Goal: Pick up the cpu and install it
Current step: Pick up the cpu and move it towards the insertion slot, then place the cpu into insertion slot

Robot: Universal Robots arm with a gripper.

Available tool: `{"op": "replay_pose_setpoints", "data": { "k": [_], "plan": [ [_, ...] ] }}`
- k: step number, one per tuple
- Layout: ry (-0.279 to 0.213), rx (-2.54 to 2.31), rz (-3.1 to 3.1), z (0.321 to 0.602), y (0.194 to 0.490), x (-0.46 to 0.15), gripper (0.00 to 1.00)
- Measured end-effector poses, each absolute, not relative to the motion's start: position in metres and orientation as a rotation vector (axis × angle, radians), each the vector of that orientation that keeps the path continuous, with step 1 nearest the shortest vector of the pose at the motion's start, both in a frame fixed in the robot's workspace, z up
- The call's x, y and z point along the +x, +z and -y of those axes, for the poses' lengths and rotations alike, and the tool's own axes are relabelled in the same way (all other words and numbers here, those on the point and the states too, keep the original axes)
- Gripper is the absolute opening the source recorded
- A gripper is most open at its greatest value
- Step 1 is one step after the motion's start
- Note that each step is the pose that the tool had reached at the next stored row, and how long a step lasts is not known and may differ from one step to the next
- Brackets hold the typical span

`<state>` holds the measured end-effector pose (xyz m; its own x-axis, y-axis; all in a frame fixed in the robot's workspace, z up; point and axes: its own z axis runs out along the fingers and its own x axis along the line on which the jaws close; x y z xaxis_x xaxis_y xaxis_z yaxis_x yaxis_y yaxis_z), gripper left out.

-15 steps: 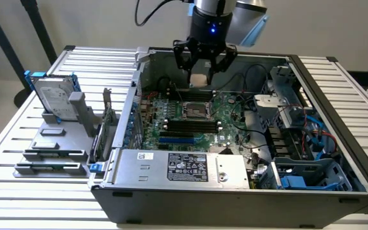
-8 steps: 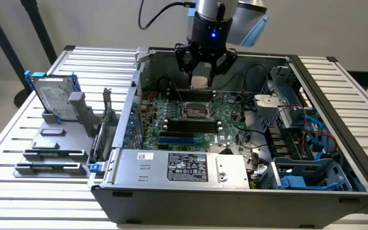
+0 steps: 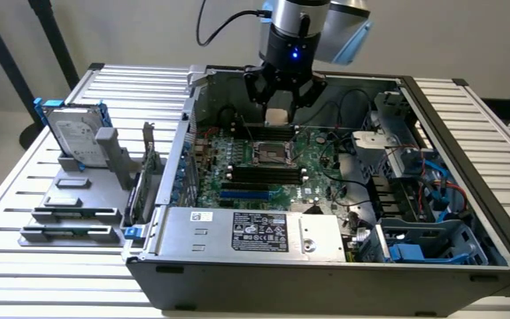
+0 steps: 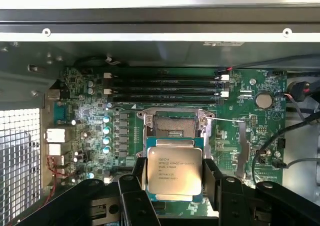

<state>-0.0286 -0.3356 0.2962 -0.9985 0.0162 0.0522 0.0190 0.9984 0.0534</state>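
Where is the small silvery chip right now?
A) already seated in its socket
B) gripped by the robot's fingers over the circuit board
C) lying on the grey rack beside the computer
B: the cpu is clamped in the gripper over the motherboard, and the socket is empty.

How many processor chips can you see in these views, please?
1. The chip is held in the tool over the green board, close to the socket. Another could be hidden elsewhere in the case.
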Motion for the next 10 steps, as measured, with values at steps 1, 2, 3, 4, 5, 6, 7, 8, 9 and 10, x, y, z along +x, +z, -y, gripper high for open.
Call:
{"op": "replay_pose_setpoints", "data": {
  "k": [1,2,3,4,5,6,7,8,9,10],
  "plan": [
    [-0.083,-0.031,3.089,0.3342,0.2942,-0.0284,0.55],
    [-0.083,-0.034,3.089,0.3329,0.2924,-0.0282,0.55],
    [-0.084,-0.037,3.089,0.3315,0.2906,-0.0281,0.55],
    [-0.084,-0.041,3.089,0.3301,0.2887,-0.0281,0.55],
    [-0.083,-0.045,3.089,0.3288,0.287,-0.028,0.55],
    [-0.083,-0.047,3.089,0.3282,0.2858,-0.028,0.55],
    [-0.082,-0.048,3.089,0.3281,0.2856,-0.028,0.55],
    [-0.082,-0.048,3.089,0.3281,0.2856,-0.028,0.55],
    [-0.082,-0.048,3.089,0.3281,0.2856,-0.028,0.55],
    [-0.082,-0.048,3.089,0.3281,0.2856,-0.028,0.55]
  ]
}}
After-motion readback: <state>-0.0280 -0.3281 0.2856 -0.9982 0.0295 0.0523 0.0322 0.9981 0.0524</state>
